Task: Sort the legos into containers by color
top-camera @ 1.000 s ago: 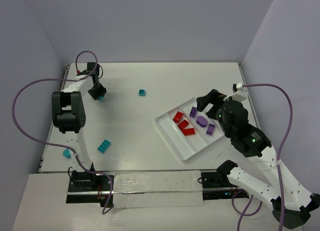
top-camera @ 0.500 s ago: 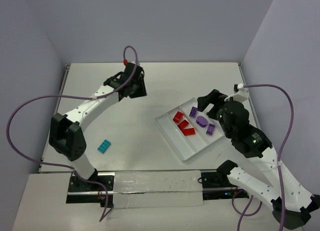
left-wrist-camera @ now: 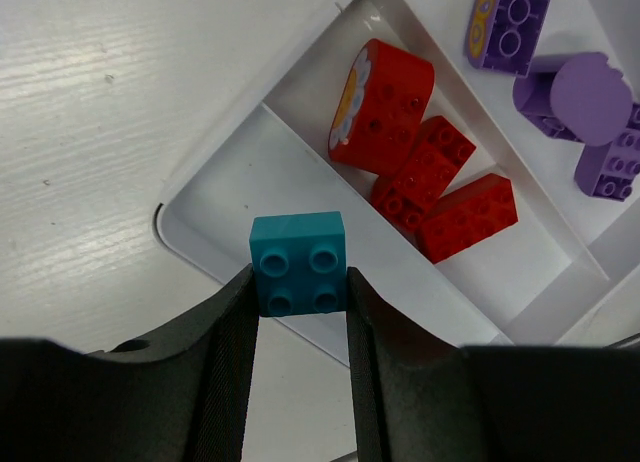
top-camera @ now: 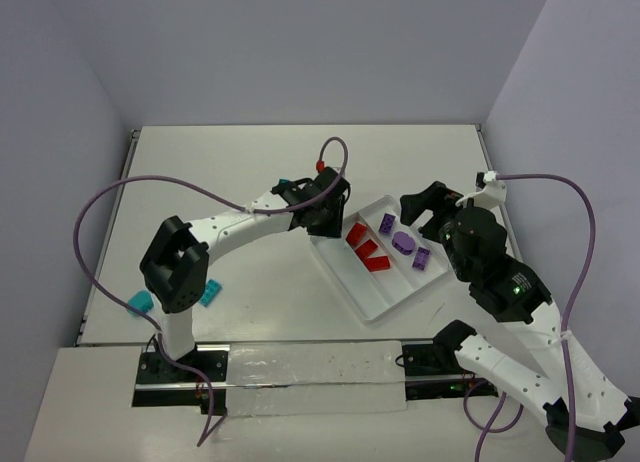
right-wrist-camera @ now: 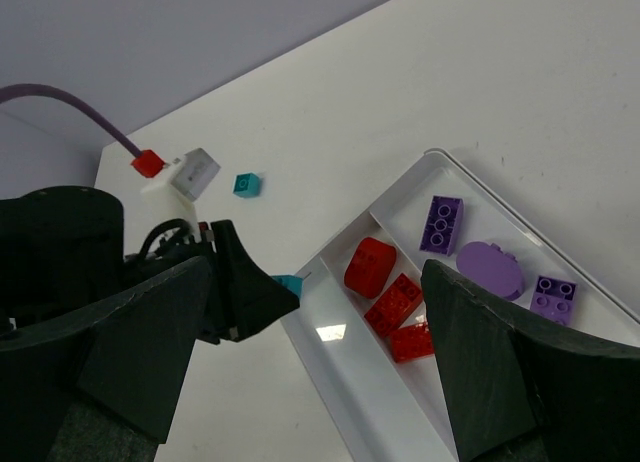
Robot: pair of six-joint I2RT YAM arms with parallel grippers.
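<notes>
Soft, even overhead light washes the white table [top-camera: 400, 152], leaving only faint shadows beside the tray [top-camera: 365, 292]. In the right wrist view a small glare patch shines on the tray floor, and the near fingers [right-wrist-camera: 120, 342] loom dark and blurred; the red bricks [left-wrist-camera: 425, 167] show crisp from the left wrist.

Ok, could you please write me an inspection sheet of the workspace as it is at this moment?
Surface: white table, flat.
Job's things: white tray; three red bricks in its middle compartment, three purple bricks in the one nearest the right arm, third compartment empty. Loose teal bricks: two by the left arm's base, one farther out.
Clutter: nothing seen.
Grippers: left gripper shut on a teal brick over the empty compartment's corner; right gripper open, hovering by the tray's purple side, holding nothing.
Cables: purple cables loop freely from both arms.
Surroundings: plain lilac walls; nothing else seen.
</notes>
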